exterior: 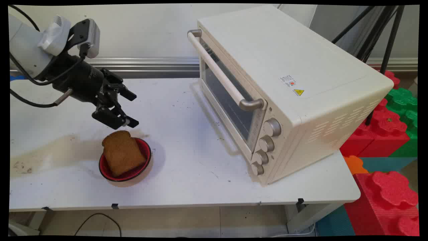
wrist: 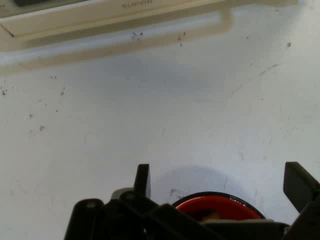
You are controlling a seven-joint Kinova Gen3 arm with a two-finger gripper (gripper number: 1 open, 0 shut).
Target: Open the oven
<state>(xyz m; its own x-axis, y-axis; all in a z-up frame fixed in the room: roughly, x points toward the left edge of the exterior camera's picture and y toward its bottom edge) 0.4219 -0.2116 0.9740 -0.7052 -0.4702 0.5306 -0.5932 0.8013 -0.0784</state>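
Hovering wide-open hand point(exterior: 132, 108) above bread slice point(exterior: 122, 152). Resting in red bowl point(exterior: 144, 152) on bench point(exterior: 187, 167). Sitting near toaster oven point(exterior: 284, 90).

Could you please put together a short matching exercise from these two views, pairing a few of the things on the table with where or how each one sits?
Things:
1. slice of brown bread
2. red bowl
3. toaster oven
4. gripper

Places or states:
A. on the right part of the table, door shut
B. hanging in the air above the bowl's far rim, fingers apart, holding nothing
C. leaning inside the bowl, sticking up over its rim
D. on the white table near its front left, holding the bread

Pairs: 1-C, 2-D, 3-A, 4-B
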